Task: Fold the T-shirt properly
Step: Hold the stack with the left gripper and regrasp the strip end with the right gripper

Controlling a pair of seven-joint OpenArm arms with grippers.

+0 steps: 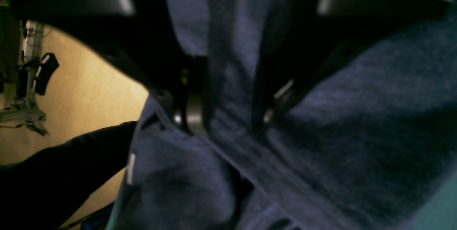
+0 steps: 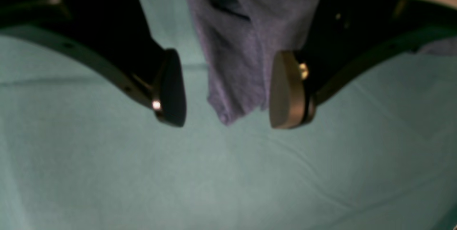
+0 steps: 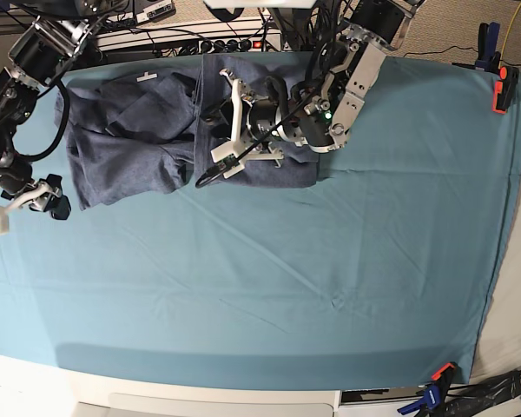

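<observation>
Over on the left of the base view, the right gripper (image 2: 228,115) has its fingers spread wide, holding nothing, with a narrow corner of the T-shirt (image 3: 117,165) showing between them, flat on the table (image 3: 243,304). The job here looks like catching that corner: centre the fingers, go low, pinch both layers and leave the cloth beneath alone. Moving right, the shirt runs rumpled along the far side, far from a neat fold. At the middle, the left gripper (image 1: 230,115) is over the cloth, fingers parted with a modest gap, fabric visible between; whether they touch it, I can't tell. A good grip there wants the edge itself, then both arms drawing level, gently apart, smoothing creases before any fold goes over.
</observation>
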